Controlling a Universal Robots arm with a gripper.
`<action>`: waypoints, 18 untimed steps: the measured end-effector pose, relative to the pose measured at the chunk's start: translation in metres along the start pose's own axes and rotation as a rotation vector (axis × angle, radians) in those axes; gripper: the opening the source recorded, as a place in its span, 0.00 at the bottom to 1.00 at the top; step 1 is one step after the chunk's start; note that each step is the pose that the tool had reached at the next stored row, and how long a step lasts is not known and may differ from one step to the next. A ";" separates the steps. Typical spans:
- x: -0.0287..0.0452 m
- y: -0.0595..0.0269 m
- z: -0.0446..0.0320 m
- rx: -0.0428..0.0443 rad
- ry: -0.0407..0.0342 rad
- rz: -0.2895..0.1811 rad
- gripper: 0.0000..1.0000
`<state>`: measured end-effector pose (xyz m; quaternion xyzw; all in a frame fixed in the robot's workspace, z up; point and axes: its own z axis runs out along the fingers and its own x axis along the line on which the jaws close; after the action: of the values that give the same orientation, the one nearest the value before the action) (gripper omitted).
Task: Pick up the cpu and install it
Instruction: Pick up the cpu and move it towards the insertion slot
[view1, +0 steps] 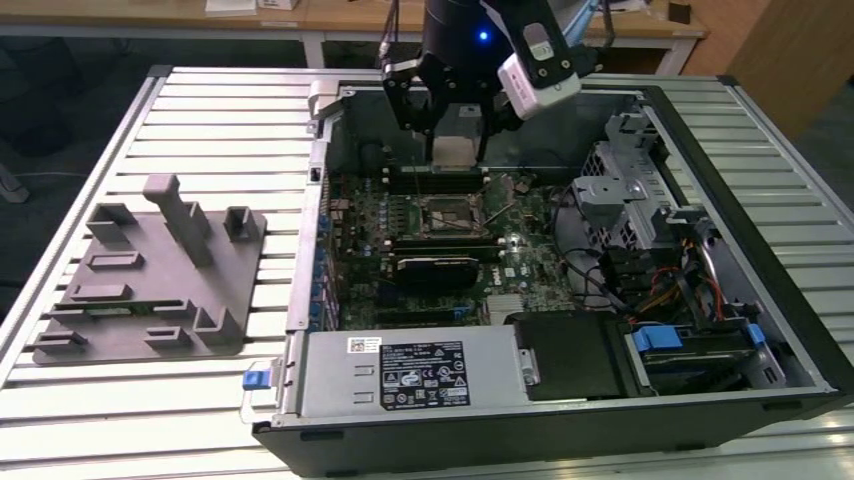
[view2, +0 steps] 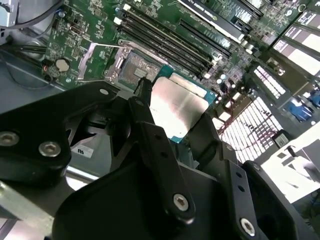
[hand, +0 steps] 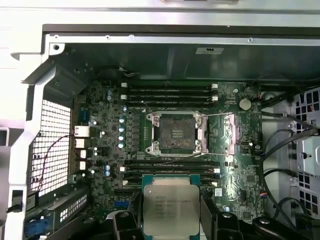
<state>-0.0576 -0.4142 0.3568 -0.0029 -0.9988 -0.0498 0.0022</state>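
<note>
Silvery-topped cpu (hand: 171, 210) pinched at opposite edges between the gripper (view2: 176, 117) jaws. Hangs over the motherboard (hand: 240, 167) inside the open computer case (view1: 747, 130), beside the bare socket (hand: 174, 132), not yet seated.

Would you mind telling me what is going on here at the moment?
The robot arm's gripper is shut on the cpu, gripping it by two opposite edges above the motherboard inside the open computer case. The socket lies open and empty, and the cpu is not yet seated in it.
</note>
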 end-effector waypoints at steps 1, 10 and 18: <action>-0.0004 0.0005 0.0015 0.0023 0.0003 0.000 0.54; -0.0036 0.0072 0.0140 0.0314 0.0035 0.001 0.54; -0.0059 0.0142 0.0262 0.0557 0.0054 0.001 0.54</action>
<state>-0.0517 -0.3975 0.3322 -0.0031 -0.9997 -0.0220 0.0050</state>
